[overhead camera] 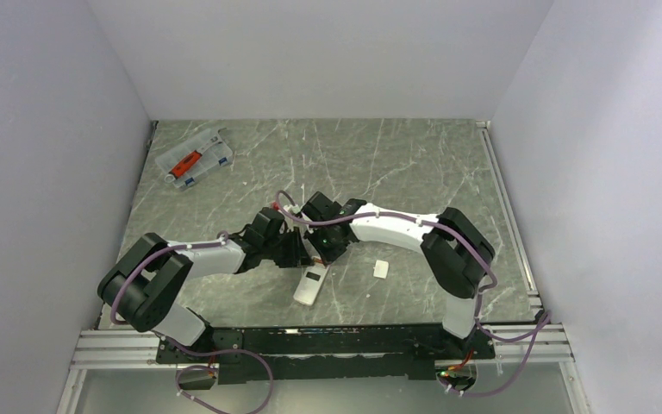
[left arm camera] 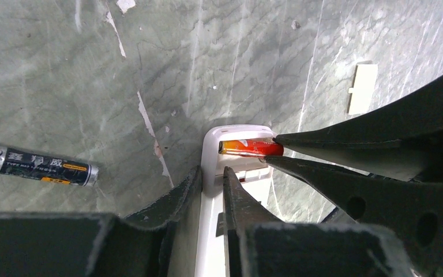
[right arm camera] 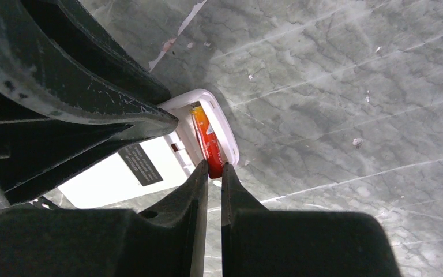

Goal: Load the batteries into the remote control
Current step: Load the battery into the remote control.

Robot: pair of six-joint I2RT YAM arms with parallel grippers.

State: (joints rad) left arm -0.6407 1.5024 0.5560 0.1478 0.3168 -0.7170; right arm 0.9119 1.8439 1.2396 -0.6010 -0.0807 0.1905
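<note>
Leftmost, lying flat on the counter [left arm camera: 63, 69]: a loose battery [left arm camera: 37, 165], well apart from the remote control [left arm camera: 210, 173]. Then left fingers [left arm camera: 179, 196] clenched on the remote's side wall; rightward, right fingers [right arm camera: 191, 193] pinching an orange battery [right arm camera: 207, 141] set in its open end compartment.

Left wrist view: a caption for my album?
Left gripper grips the remote control; right gripper pinches a battery inside it; spare battery lies nearby.
</note>
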